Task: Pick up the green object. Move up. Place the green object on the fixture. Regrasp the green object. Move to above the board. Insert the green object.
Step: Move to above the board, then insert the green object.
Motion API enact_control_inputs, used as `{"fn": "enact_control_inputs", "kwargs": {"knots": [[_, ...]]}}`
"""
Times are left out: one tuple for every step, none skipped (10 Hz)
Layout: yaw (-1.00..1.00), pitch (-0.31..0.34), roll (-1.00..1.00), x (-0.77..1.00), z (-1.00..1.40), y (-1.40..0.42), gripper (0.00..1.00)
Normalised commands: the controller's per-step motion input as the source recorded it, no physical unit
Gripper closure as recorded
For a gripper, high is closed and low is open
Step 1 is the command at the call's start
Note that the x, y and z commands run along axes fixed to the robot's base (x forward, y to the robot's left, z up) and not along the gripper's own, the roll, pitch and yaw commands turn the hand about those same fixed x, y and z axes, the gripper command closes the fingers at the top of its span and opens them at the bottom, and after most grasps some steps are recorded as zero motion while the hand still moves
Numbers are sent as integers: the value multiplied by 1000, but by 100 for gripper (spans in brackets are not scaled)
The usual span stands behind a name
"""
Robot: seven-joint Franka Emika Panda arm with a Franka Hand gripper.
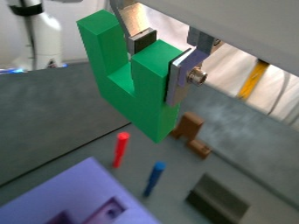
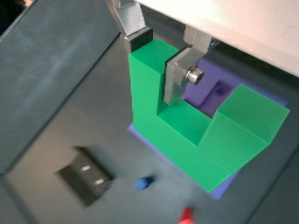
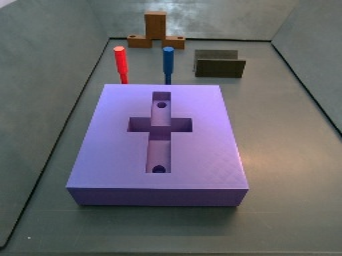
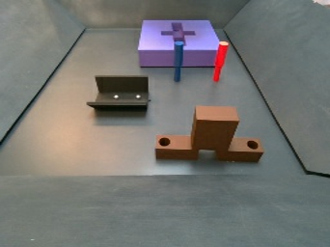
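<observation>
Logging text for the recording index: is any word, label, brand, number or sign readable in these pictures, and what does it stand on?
None: no readable text on the bright green U-shaped piece, shut in the silver-fingered gripper in both wrist views, nor the lavender slab with a cross recess, the dark open-topped bracket, the pegs or the wooden stand.

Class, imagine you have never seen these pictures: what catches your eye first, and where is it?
In both wrist views the green object fills the frame, one prong clamped in the tool, held above the floor. In a side view the board with its cross recess dominates, with the red peg, blue peg and fixture behind it.
</observation>
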Motion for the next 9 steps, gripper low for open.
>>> {"fn": "enact_control_inputs", "kwargs": {"knots": [[78, 26, -1000, -139, 19, -110, 100], [77, 11, -1000, -112, 27, -84, 100], [74, -23, -1000, -107, 0, -32, 100], [51, -43, -833, -89, 5, 14, 100], [29, -53, -598, -82, 6, 19, 100], [17, -52, -402, -59, -6, 15, 100], [3, -29, -222, -33, 1, 4, 100], [0, 0, -6, 0, 0, 0, 100], [0, -1, -14, 0, -37, 0, 100]]}}
